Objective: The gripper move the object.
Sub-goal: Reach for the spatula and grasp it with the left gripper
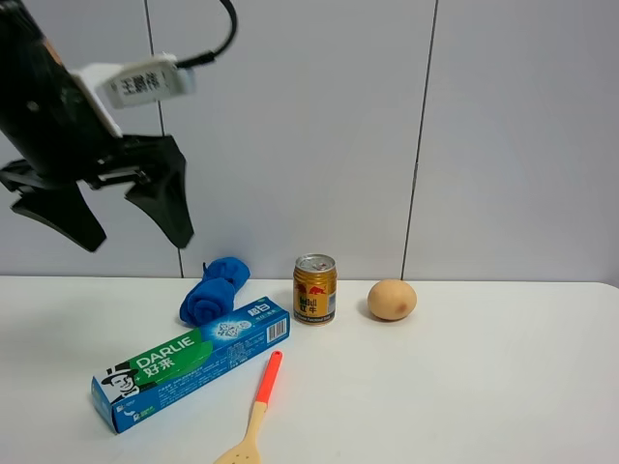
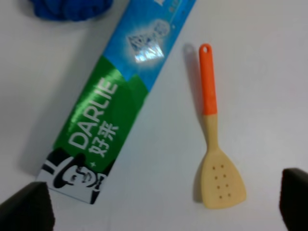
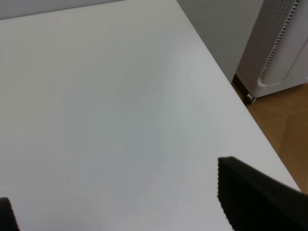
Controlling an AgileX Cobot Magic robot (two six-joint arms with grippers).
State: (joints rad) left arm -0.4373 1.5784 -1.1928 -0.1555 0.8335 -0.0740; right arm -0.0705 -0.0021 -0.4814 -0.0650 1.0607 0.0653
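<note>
The object is a slim spatula-like utensil (image 1: 257,407) with an orange-red handle and a pale perforated wooden head. It lies on the white table near the front edge, just right of the Darlie toothpaste box (image 1: 191,362). My left gripper (image 1: 135,237) is open and empty, high above the table at the upper left. The left wrist view looks down on the utensil (image 2: 212,134) and the box (image 2: 115,91), with the two fingertips (image 2: 26,208) wide apart. My right gripper (image 3: 120,211) is open over bare table; it is out of the exterior high view.
A rolled blue cloth (image 1: 215,289) lies behind the box. A gold and red drink can (image 1: 315,289) and a brown egg (image 1: 392,300) stand at mid table. The right wrist view shows the table's edge (image 3: 226,77), wood floor and a white appliance (image 3: 281,48).
</note>
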